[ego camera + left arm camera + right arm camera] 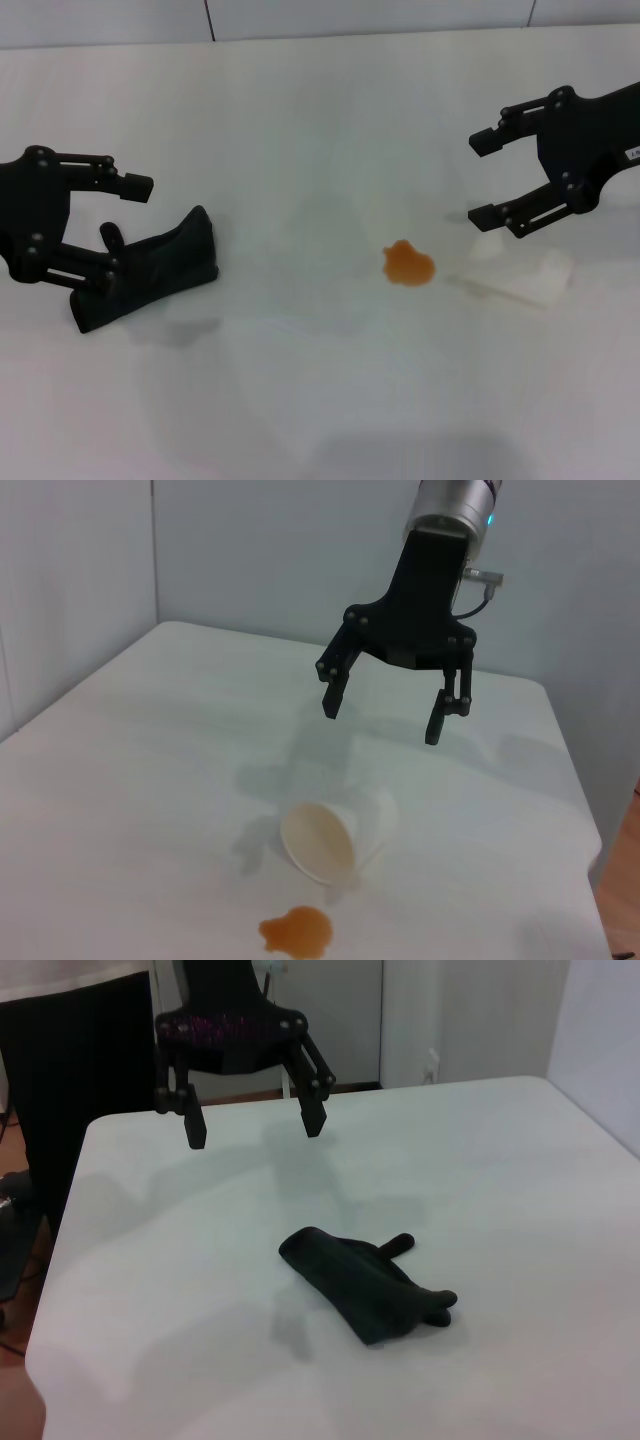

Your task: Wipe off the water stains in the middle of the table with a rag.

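Note:
The rag (160,262) is a dark bundle lying on the white table (300,400) at the left. My left gripper (125,228) is open and hovers just beside and above it, not touching it; it also shows in the right wrist view (250,1125), apart from the rag (365,1285). The orange-brown water stain (408,264) sits near the middle of the table and also shows in the left wrist view (296,932). My right gripper (483,178) is open and empty, above the table to the right of the stain; it also shows in the left wrist view (385,705).
A white paper cup (520,275) lies on its side just right of the stain, below my right gripper; its mouth faces the stain in the left wrist view (330,840). The table's far edge meets a grey wall (350,15).

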